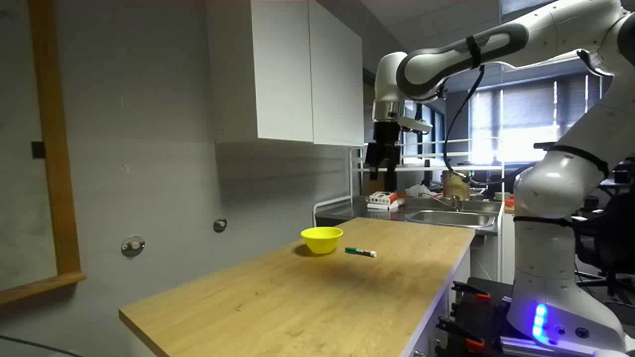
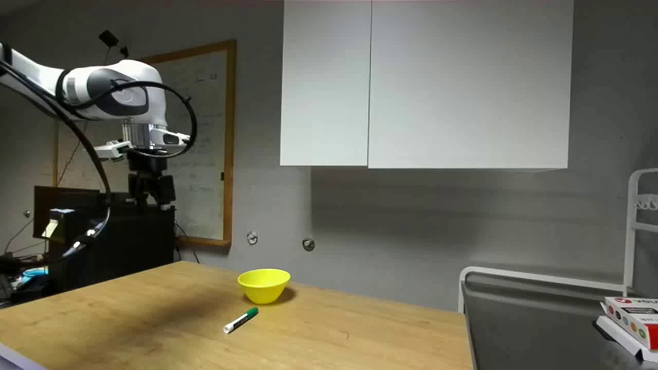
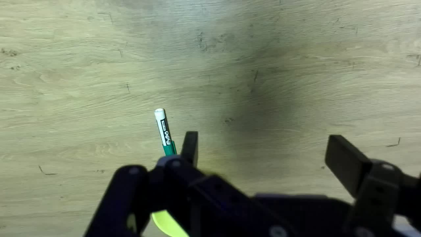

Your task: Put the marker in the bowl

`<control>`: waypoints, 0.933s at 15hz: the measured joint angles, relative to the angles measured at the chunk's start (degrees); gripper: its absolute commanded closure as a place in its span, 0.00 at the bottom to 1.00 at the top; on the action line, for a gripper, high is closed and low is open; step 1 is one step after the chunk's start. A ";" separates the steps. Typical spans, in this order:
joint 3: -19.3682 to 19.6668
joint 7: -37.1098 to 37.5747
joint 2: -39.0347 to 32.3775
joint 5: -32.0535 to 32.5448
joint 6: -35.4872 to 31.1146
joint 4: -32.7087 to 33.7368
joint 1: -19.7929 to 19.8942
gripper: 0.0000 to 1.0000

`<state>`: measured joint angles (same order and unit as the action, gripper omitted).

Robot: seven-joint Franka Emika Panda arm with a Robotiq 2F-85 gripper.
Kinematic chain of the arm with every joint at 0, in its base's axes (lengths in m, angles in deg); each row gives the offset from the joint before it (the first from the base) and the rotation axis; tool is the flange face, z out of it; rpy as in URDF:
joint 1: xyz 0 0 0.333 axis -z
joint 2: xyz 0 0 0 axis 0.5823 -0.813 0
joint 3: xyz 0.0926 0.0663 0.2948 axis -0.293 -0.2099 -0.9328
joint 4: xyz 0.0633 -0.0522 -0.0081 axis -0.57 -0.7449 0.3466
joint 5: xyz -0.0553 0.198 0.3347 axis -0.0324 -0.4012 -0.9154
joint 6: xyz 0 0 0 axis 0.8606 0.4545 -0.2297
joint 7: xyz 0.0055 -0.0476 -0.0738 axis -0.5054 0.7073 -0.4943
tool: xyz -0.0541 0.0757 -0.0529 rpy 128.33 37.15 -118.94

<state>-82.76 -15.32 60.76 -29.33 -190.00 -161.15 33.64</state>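
The marker is a thin pen with a green cap and a white body with a black label. It lies on the table close to the bowl in both exterior views. In the wrist view the marker lies left of the jaws, its cap end partly hidden by a finger. The bright yellow bowl stands upright on the table in both exterior views. A sliver of the bowl shows behind the gripper in the wrist view. My gripper is open and empty, pointing down high above the table.
The wooden table runs along the grey wall behind the bowl. White wall cabinets hang above the wall side. A metal counter with a sink and small boxes adjoins the table's end. A white rail edges that counter.
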 measured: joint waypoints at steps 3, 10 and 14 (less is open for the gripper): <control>0.00 0.00 0.00 0.00 0.00 0.00 0.00 0.00; 0.00 0.00 0.00 0.01 0.00 0.00 0.00 0.00; 0.97 -0.40 -1.16 0.38 -1.53 0.41 0.83 0.00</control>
<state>-81.79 -15.72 59.60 -28.94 -191.53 -160.75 34.48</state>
